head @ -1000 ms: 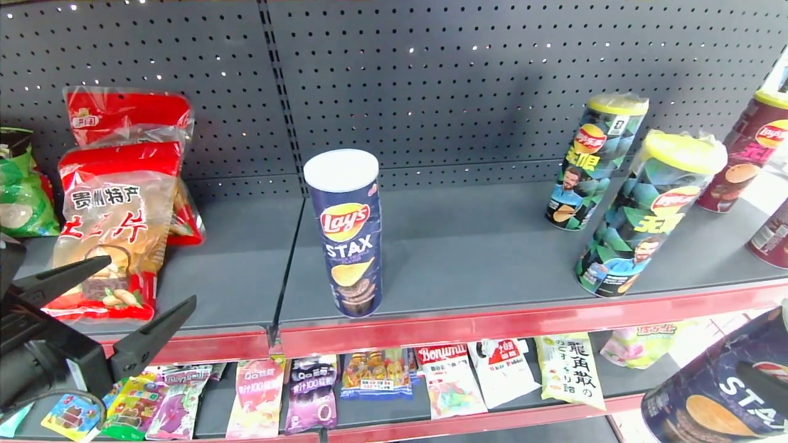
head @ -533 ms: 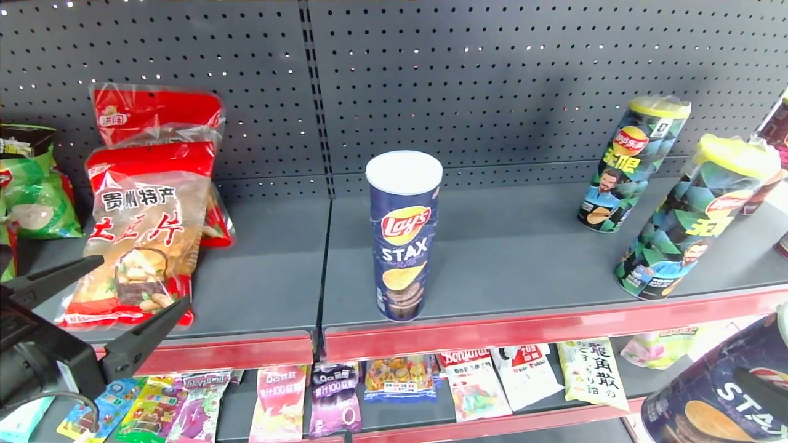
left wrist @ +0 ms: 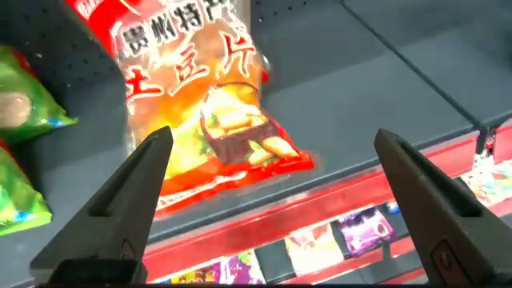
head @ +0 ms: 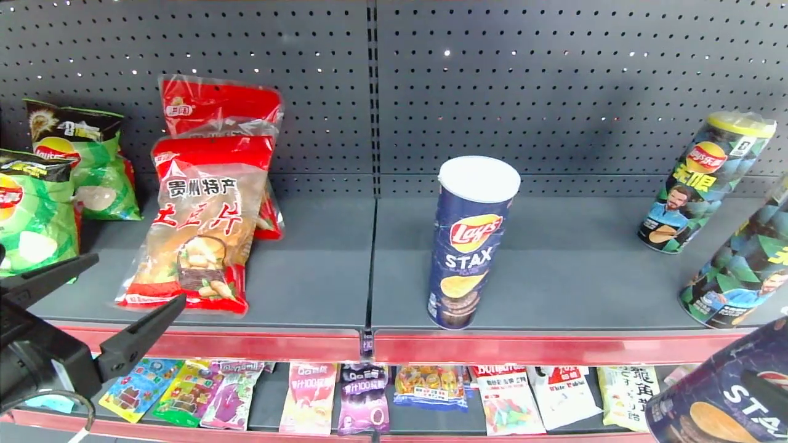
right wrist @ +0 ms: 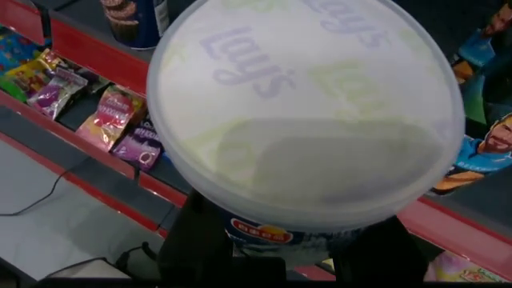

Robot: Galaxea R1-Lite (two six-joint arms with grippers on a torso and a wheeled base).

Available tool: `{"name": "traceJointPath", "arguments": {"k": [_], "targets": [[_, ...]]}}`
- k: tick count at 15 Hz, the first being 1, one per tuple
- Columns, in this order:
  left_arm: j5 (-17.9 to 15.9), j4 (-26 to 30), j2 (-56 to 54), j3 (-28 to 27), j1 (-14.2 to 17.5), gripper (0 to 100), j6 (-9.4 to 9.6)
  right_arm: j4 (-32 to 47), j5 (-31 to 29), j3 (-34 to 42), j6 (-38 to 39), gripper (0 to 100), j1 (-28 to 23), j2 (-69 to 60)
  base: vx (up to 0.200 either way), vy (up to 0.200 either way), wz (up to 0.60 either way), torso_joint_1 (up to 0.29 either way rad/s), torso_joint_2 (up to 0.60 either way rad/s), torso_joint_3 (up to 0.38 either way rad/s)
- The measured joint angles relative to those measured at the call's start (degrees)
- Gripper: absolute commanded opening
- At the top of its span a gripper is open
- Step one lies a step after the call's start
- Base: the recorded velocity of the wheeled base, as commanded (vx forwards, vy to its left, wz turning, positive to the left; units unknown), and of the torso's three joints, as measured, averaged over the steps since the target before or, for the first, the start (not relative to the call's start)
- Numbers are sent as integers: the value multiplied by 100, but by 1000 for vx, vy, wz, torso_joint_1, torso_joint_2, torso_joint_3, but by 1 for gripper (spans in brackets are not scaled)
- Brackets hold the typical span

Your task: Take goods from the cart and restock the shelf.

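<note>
On the grey shelf (head: 554,271) a dark blue chip can (head: 473,243) with a white lid stands upright near the red front edge. A second dark blue chip can (head: 720,403) is at the lower right, below the shelf's edge, with my right gripper (head: 762,386) shut on it. In the right wrist view its white lid (right wrist: 308,104) faces the camera, and the right gripper (right wrist: 288,250) clamps the can's body from both sides. My left gripper (head: 139,278) stands open and holds nothing, in front of the shelf's left end. In the left wrist view the left gripper (left wrist: 274,138) faces the red bag (left wrist: 204,112).
Two red snack bags (head: 203,227) lean at the shelf's left, with green chip bags (head: 37,203) beyond them. Green-and-black cans (head: 702,181) stand at the right. Bare shelf lies on both sides of the standing blue can. Small sachets (head: 363,397) lie on the lower shelf.
The head camera has swung left, so all the shelf goods now sit further right in the picture. Both grippers keep their places in the picture, the right one still gripping its can.
</note>
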Motion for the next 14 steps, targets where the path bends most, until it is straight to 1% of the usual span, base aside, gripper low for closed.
{"name": "traceJointPath", "arguments": {"k": [3,5,7,8,9,10,11,12,14], "targets": [[-22,-11,-5,15,-2,100,15,-26,61,-55,0,0,17,5,0,0,0,0,0,0],[-79,-7,-80,80,-11,100,33,-37,350,-283,9,0,39,176,0,0,0,0,0,0],[-362,9,-293,227,-52,100,28,-34,692,-702,9,0,61,534,0,0,0,0,0,0],[-414,30,-438,319,-59,100,28,-34,833,-958,9,0,63,763,0,0,0,0,0,0],[-399,124,-628,422,-63,100,26,-44,950,-1224,5,0,67,1044,0,0,0,0,0,0],[-339,283,-852,510,-63,100,26,-52,1029,-1465,0,0,100,1342,0,0,0,0,0,0],[-271,553,-1114,574,-66,100,26,-101,1079,-1712,2,0,174,1662,0,0,0,0,0,0],[-213,923,-1399,618,-63,100,26,-165,1109,-1981,9,0,304,1996,0,0,0,0,0,0],[-216,1619,-1924,645,-66,100,24,-222,1139,-2439,6,0,469,2582,0,0,0,0,0,0]]}}
